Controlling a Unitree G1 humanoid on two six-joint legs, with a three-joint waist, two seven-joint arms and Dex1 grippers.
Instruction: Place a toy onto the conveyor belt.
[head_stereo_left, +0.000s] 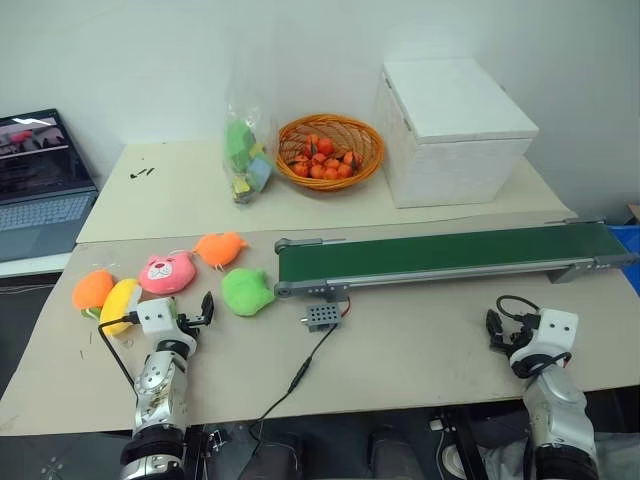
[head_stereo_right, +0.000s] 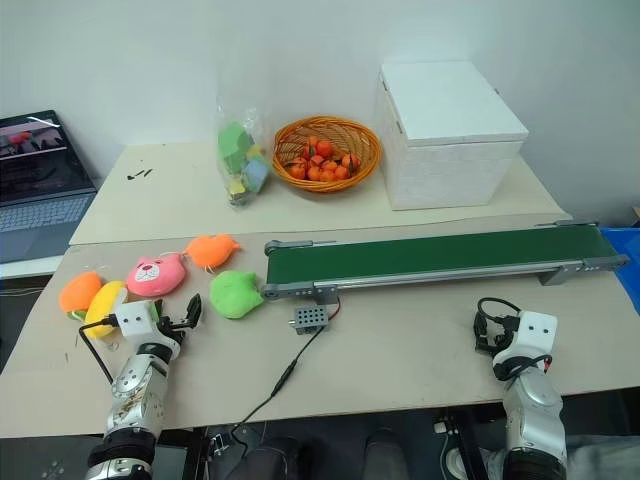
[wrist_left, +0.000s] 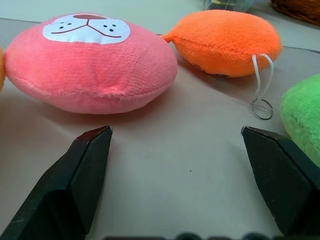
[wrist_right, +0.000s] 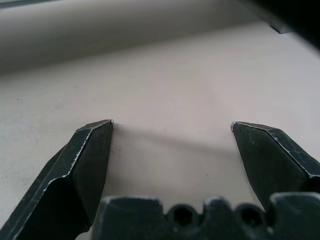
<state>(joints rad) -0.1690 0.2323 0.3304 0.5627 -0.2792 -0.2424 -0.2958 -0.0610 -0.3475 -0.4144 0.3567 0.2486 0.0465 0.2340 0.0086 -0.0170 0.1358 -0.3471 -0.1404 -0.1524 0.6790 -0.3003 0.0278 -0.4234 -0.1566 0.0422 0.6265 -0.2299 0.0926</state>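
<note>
Toys lie in a loose cluster on the counter (head_stereo_left: 420, 350) at the robot's left, just off the near end of the conveyor belt (head_stereo_left: 450, 253); probably staged there so the left arm can lift one and carry it a short way across to the belt.

The toy (head_stereo_left: 219, 248), a round orange plush, lies near the belt's roller end, flat on the counter, not yet touched. No face or green tuft can be made out on it from here; in the left wrist view it shows a white cord loop and a small ring. Pink bear-face plush (head_stereo_left: 165, 273) sits just beside it, green plush (head_stereo_left: 247, 291) nearer the belt end, yellow plush (head_stereo_left: 120, 303) and a second orange plush (head_stereo_left: 93, 289) further left.

Left pincer (head_stereo_left: 207, 308): fingers spread wide, nothing between them. It is held low over the counter and roughly level, aimed at the gap between pink bear and orange toy. Judged: approach stage, grasp not begun.

Right pincer (head_stereo_left: 494, 327): also spread and empty, low over bare counter in front of the belt, well apart from the toys. Belt surface carries nothing.
</note>
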